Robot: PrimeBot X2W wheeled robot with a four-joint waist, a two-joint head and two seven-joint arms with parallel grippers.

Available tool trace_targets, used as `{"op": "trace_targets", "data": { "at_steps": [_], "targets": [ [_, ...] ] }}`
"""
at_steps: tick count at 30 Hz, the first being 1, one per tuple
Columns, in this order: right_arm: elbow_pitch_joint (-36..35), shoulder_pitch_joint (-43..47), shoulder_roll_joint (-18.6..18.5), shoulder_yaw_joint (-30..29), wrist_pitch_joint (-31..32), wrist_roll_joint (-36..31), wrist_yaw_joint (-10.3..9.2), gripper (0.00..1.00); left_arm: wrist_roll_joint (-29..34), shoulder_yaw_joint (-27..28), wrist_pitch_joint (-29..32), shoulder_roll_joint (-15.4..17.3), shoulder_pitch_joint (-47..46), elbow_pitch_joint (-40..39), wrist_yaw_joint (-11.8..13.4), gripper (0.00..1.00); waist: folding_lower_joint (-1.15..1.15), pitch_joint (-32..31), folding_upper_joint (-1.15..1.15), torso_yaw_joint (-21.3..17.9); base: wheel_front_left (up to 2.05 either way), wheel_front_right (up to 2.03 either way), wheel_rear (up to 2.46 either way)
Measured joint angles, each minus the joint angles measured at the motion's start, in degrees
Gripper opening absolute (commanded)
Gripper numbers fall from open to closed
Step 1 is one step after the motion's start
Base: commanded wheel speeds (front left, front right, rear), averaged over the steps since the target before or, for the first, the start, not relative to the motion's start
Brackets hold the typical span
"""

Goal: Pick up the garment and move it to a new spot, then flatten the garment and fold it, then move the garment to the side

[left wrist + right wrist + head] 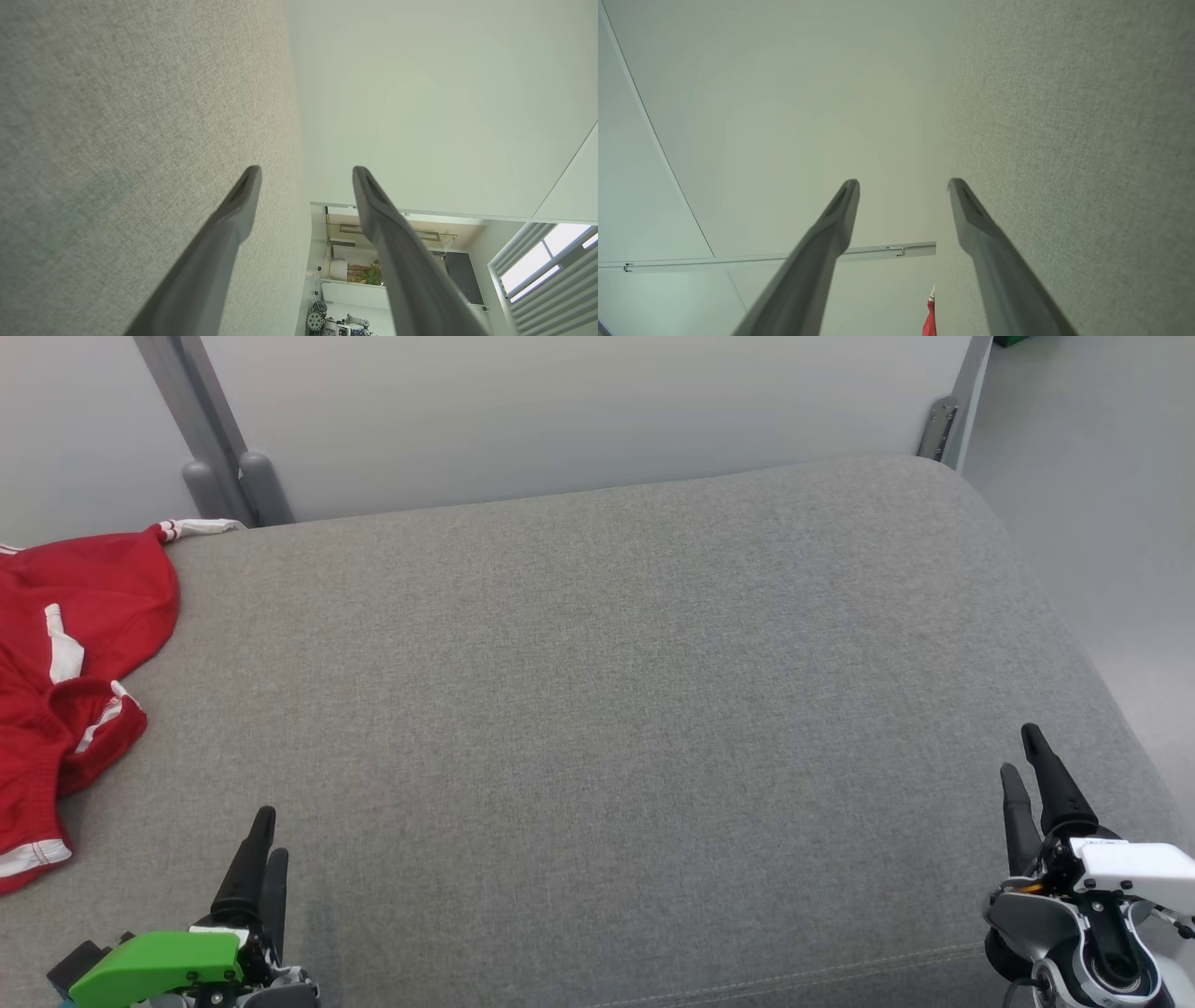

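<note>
Grey woven upholstery covers the broad, round-edged cushion (607,709) that lies under both claws in the head view. The left claw (271,835) sits near the cushion's front edge, its two long dark fingers seen edge-on, so their gap is hard to read from here. The right claw (1019,753) stands well apart from it, toward the cushion's right side. The crumpled red garment with white trim (75,644) lies on the cushion to the left of the left claw and beyond its fingertips, not touching it, and far across from the right claw. Beyond both claws stand a pale wall panel (560,411) and two grey metal posts (264,485). In the left wrist view the left claw (307,170) has its fingers spread wide with nothing between them, the grey cushion (117,116) running along one side. In the right wrist view the right claw (903,183) is likewise spread and empty, with the cushion (1087,116) beside one finger. A thin red strip of the garment (930,319) shows in the gap between the fingers, far off.
</note>
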Motion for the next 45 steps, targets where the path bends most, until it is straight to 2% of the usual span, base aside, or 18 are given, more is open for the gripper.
{"op": "trace_targets", "data": {
  "at_steps": [6,15,23,32,45],
  "targets": [
    [-0.7,0.1,-0.6,0.4,-0.9,-4.5,0.0,1.0,3.0,-1.0,-1.1,0.1,0.0,-0.5,0.0,1.0,0.0,0.0,0.0,-0.1,0.0,0.0,0.0],
    [-3.4,0.6,-1.6,-0.1,-2.3,-15.2,-0.62,1.0,9.8,-3.5,-3.3,1.4,0.0,-0.9,0.0,1.0,0.0,0.0,0.0,-0.2,0.0,0.0,0.0],
    [-5.8,0.8,-2.7,1.3,-3.6,-26.0,-2.14,1.0,16.5,-5.3,-4.8,2.5,0.0,-0.9,0.0,1.0,0.0,-0.1,0.0,-0.2,0.0,0.0,0.0],
    [-6.9,2.1,-3.3,3.3,-5.1,-37.8,-4.92,1.0,25.5,-6.9,-6.4,3.2,-0.3,-1.5,0.4,1.0,0.0,-0.1,0.0,-0.1,0.0,0.0,0.0],
    [-7.7,3.1,-3.4,5.1,-7.2,-50.3,-6.61,1.0,38.5,-7.9,-8.4,4.1,-0.8,-2.8,1.0,1.0,0.0,-0.1,0.0,-0.4,0.0,0.0,0.0]
  ]
}}
